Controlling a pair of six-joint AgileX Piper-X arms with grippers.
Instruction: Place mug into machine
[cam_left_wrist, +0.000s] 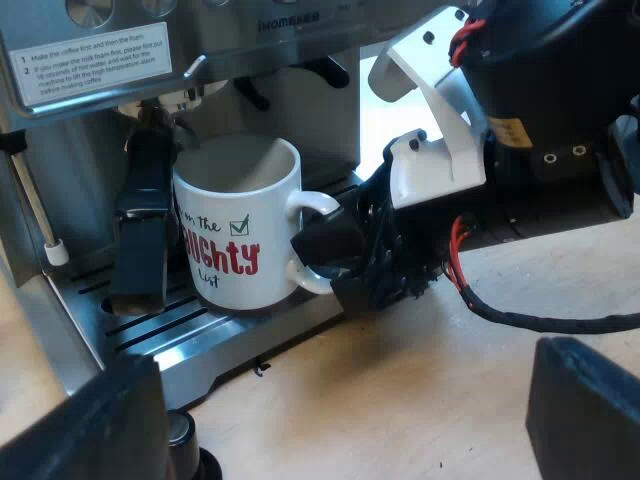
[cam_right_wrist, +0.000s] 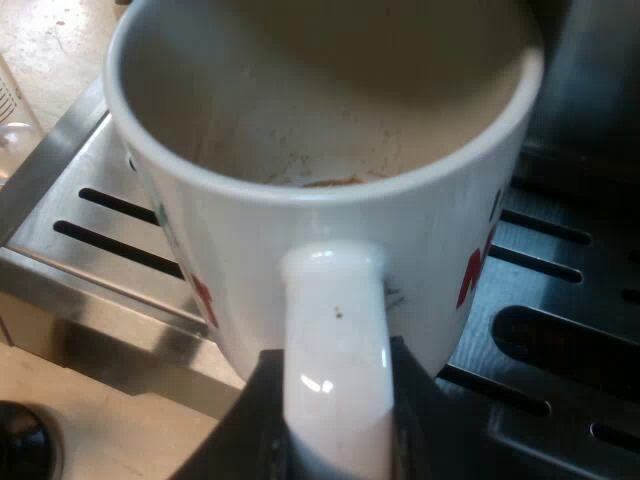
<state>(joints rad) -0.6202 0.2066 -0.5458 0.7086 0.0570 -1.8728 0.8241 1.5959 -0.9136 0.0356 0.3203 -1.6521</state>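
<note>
Trouble would most likely come at the release. The right jaws are clamped on the mug handle (cam_right_wrist: 335, 330), one on each side. If they open unevenly, or the arm draws off before they clear the loop, the mug (cam_left_wrist: 235, 250) could be dragged or tipped off the drip tray (cam_left_wrist: 200, 340). The mug appears to stand upright on the slotted tray at the front of the machine (cam_left_wrist: 90, 50), with a dark handle (cam_left_wrist: 140, 240) just beside it, so a sideways nudge could knock the two together. I cannot tell whether its base is fully seated, and letting go early might drop it a little. The mug holds no liquid, only faint brownish marks on its inner wall. The left jaws are spread wide, holding nothing, over the bench (cam_left_wrist: 420, 400) near the tray.
</note>
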